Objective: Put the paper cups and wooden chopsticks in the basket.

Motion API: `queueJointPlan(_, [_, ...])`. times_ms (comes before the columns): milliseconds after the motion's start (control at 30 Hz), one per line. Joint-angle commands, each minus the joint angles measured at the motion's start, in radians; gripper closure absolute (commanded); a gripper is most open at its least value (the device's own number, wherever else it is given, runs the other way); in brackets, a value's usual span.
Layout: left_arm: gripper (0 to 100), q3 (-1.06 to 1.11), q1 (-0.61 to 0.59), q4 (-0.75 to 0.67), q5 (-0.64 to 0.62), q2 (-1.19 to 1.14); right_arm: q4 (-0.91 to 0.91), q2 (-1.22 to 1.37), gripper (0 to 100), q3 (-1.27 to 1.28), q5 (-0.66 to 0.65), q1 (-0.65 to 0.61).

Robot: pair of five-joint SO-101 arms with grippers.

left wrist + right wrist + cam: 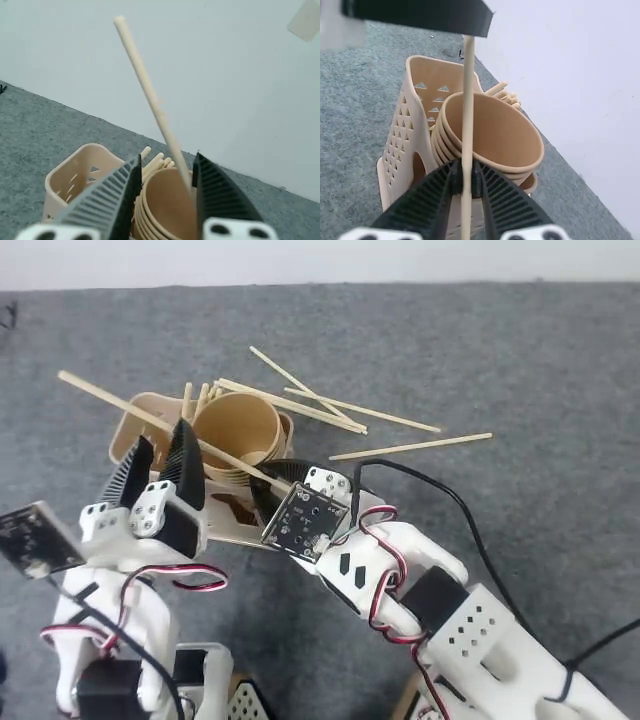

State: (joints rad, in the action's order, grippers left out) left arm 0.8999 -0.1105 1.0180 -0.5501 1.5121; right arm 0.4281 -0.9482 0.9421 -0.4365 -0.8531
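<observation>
While right gripper (465, 170) pinched chopstick (467, 100) over cups (505, 135) in basket (407, 125), mid-frame, probably to drop it in, left gripper (167, 160) hovered lower left, jaws spread.

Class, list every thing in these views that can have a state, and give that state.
Right end effector: shut on the long chopstick.
Left end effector: open around the long chopstick.
Paper cups: nested, inside the basket.
Loose chopsticks: lying on the table, outside the basket.
</observation>
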Motion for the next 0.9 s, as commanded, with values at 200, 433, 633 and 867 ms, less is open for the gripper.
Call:
queueJointPlan(200, [85,-0.042,0.006,-0.003,-0.009,-0.006,-0.022,-0.013,99.2,-0.029,0.005,0.001])
queueJointPlan(433, [93,-0.035,0.074,-0.046,-0.003,-0.006,-0.013,-0.022,99.2,-0.028,0.006,0.004])
queueJointPlan(633, [97,-0.036,0.068,-0.041,-0.003,-0.006,-0.013,-0.022,99.2,-0.028,0.006,0.004])
queueJointPlan(867, [98,-0.035,0.071,-0.044,-0.003,-0.006,-0.013,-0.022,99.2,-0.028,0.006,0.004])
